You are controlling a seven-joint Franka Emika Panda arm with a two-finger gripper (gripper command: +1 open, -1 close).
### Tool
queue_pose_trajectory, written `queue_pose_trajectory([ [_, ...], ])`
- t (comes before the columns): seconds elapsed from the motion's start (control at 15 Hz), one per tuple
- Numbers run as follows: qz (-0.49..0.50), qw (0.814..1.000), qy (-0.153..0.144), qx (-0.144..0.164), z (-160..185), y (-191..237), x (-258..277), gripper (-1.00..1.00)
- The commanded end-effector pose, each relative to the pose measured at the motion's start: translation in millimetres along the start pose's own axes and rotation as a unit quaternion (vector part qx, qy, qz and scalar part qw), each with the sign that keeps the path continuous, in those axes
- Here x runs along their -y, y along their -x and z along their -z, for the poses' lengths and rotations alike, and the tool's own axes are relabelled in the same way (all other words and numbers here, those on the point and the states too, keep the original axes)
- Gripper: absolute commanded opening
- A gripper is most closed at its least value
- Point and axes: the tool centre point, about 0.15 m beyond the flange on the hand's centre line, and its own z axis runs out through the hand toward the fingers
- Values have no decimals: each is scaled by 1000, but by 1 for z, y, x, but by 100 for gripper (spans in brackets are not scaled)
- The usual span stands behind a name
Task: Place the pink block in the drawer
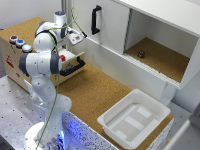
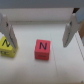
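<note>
My pincer (image 2: pixel 39 31) hangs spread wide, holding and touching nothing. The pink block (image 2: pixel 42 50) sits on the pale surface between my fingers (image 2: pixel 7 29), apart from both, beside a yellow block (image 2: pixel 6 47).

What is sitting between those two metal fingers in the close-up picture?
In the wrist view, the pink block lies between the gripper's two fingers, untouched by either. A yellow block sits beside one finger.

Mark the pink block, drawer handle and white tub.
pink block (image 2: pixel 43 50): wrist view, middle of its front face.
drawer handle (image 1: pixel 74 67): exterior view, middle of the black bar.
white tub (image 1: pixel 159 108): exterior view, far rim.
</note>
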Motion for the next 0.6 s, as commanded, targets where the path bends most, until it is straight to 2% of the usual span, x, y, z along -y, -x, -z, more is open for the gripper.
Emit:
queue_pose_trajectory([
  [0.0,-42,999,-8,-17,14,50,20,100],
  [0.53,-90,996,13,-14,23,83,1,100],
])
